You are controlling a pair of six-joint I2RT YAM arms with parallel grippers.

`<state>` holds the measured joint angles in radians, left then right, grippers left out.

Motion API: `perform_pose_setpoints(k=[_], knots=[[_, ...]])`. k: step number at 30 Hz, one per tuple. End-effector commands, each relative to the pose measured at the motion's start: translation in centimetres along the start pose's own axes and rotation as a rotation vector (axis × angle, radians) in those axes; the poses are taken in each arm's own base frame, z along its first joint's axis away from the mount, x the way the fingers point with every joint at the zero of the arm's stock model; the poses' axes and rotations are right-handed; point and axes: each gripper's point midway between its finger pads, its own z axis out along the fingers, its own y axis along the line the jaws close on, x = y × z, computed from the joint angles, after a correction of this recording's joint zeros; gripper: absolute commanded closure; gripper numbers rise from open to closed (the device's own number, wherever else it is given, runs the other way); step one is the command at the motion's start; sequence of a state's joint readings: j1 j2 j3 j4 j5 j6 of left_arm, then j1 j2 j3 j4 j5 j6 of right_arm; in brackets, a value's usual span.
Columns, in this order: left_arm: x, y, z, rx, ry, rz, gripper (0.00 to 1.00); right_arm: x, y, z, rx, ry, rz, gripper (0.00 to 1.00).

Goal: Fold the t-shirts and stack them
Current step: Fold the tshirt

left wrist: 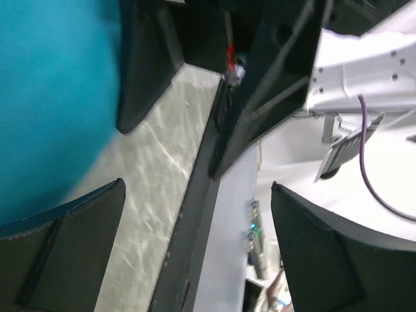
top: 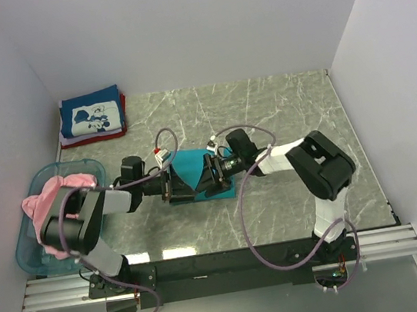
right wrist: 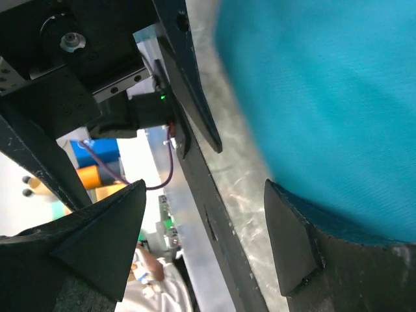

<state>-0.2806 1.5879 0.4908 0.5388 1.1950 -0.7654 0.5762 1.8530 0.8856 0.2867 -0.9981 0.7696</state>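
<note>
You will find the teal shirt [top: 189,169] at the middle of the worktop [top: 279,107], directly between the left pincer [top: 168,186] and the right pincer [top: 212,172]. Both stand spread, holding nothing, equally near it.

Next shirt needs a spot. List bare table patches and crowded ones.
Free: the table's back strip, from the folded stack to the right wall. Crowded: centre, left gripper and right gripper flanking the teal shirt; left edge, basket with pink shirt.

One t-shirt [top: 187,168] lay mid-way across the desk [top: 280,115], between the left tool [top: 167,185] and the right tool [top: 212,172]. A folded stack [top: 93,116] sat far left; a basket [top: 28,255] holding another shirt [top: 48,205] stood near left.
</note>
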Motion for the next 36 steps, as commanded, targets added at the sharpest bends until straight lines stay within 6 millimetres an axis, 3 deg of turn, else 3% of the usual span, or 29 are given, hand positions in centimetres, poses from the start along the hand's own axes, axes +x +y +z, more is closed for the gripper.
perform_pose_setpoints(k=[1, 5, 8, 11, 13, 15, 19, 21, 22, 23, 26, 30, 32, 36], knots=[[-2.1, 0.7, 0.8, 0.035, -0.044, 0.010, 0.01, -1.3, 0.9, 0.5, -0.070, -0.025, -0.018, 0.20], [-2.7, 4.5, 1.0, -0.035, -0.060, -0.062, 0.01, -1.0, -2.6, 1.0, -0.011, -0.017, 0.030, 0.20], [-2.9, 8.1, 0.1, -0.108, -0.093, -0.163, 0.01, -1.2, -5.6, -0.1, 0.042, -0.041, 0.089, 0.20], [-2.8, 9.9, -1.3, -0.135, -0.126, -0.242, 0.01, -0.6, -7.9, -1.4, 0.077, -0.027, 0.132, 0.22], [-2.2, 10.2, -1.8, -0.125, -0.119, -0.272, 0.01, 0.7, -8.8, -2.0, 0.102, 0.010, 0.163, 0.22], [-2.0, 9.7, -2.2, -0.123, -0.120, -0.273, 0.01, 1.8, -9.2, -2.8, 0.124, 0.034, 0.147, 0.23], [-1.5, 9.3, -2.9, -0.131, -0.106, -0.287, 0.01, 1.8, -9.7, -4.4, 0.155, 0.029, 0.127, 0.23], [-2.2, 9.1, -4.0, -0.140, -0.124, -0.239, 0.01, 2.2, -9.7, -5.3, 0.182, 0.054, 0.129, 0.23], [-1.4, 9.0, -4.5, -0.153, -0.102, -0.302, 0.01, 1.9, -9.9, -6.1, 0.189, 0.048, 0.127, 0.24], [-1.7, 9.1, -5.3, -0.159, -0.109, -0.234, 0.01, 1.8, -9.8, -6.6, 0.193, 0.058, 0.078, 0.25], [-2.7, 7.1, -6.9, -0.163, -0.103, -0.139, 0.01, 0.4, -7.6, -8.3, 0.190, 0.085, -0.018, 0.28], [-6.2, 3.2, -7.9, -0.159, -0.143, 0.070, 0.01, -1.6, -3.2, -9.8, 0.159, 0.074, -0.139, 0.30], [-8.0, 1.9, -7.9, -0.145, -0.186, 0.108, 0.01, -1.8, -1.9, -10.2, 0.131, 0.077, -0.190, 0.33], [-10.9, -0.7, -5.8, -0.115, -0.207, 0.200, 0.01, -0.7, -1.8, -10.3, 0.102, 0.115, -0.183, 0.39]])
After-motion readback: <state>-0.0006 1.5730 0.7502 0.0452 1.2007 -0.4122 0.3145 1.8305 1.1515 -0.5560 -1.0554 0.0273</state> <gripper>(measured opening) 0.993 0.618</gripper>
